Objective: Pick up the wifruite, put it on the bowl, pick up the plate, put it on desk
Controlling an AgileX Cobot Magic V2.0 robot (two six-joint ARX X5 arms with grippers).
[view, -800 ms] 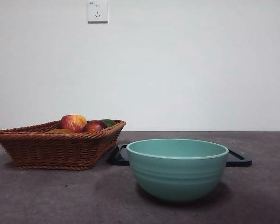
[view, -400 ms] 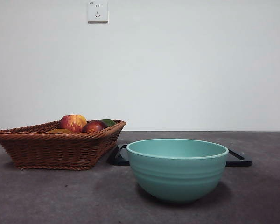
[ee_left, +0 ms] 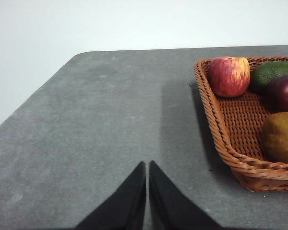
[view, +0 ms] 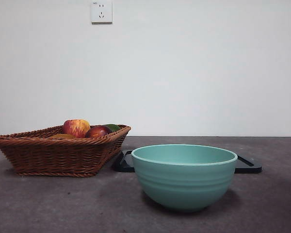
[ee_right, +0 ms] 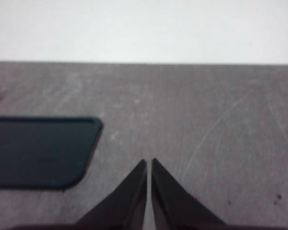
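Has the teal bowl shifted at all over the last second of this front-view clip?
No. The bowl sits where it was, its rim the same gap from the wicker basket and overlapping the black tray behind it as before.

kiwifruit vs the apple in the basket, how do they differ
The kiwifruit is plain dull brown; the apple is glossy red streaked with yellow. The apple shows a stem dimple; the kiwifruit shows none. The kiwifruit lies at the nearer end of the basket, the apple at the far corner. Both rest inside it, untouched.
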